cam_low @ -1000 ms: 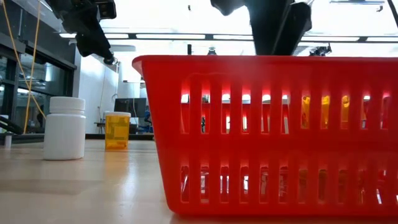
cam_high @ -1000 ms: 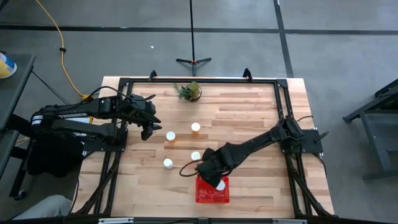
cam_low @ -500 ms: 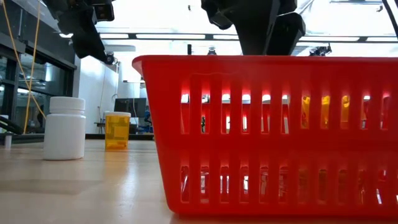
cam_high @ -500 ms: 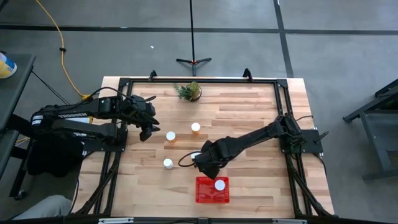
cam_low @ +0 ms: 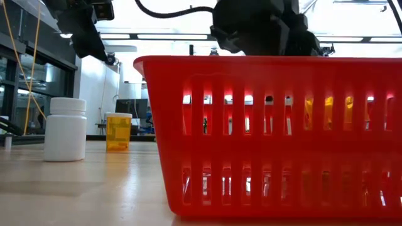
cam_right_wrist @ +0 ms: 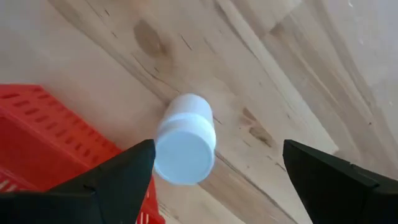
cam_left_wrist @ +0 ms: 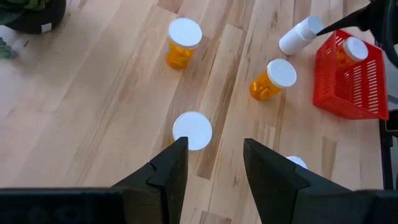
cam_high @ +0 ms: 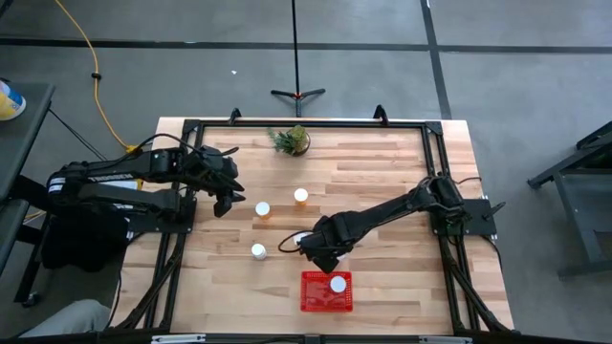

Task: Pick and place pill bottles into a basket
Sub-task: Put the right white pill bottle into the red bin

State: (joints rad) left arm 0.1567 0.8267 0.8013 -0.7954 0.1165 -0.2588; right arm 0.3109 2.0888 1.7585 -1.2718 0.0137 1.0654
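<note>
The red basket (cam_high: 327,292) stands near the table's near edge with one white-capped orange pill bottle (cam_high: 338,285) in it. My right gripper (cam_right_wrist: 214,180) is open and empty. It hovers just beyond the basket's far right corner, above an all-white bottle (cam_right_wrist: 185,140) that stands on the table beside the basket wall (cam_right_wrist: 50,124). My left gripper (cam_left_wrist: 214,155) is open and empty, high above an orange bottle (cam_left_wrist: 193,130). Two more orange bottles and a white one stand on the wood (cam_left_wrist: 185,40) (cam_left_wrist: 273,79) (cam_high: 258,251).
A small potted plant (cam_high: 292,140) stands at the table's far edge. In the low view a white bottle (cam_low: 65,129) and an orange one (cam_low: 118,130) stand left of the basket (cam_low: 270,132). Black frame rails run along the table's edges.
My right gripper has gone from over the basket toward the table's far edge and a little left, to beside the basket's far right corner. The bottle it was above stays in the basket. The other bottles have kept still.
</note>
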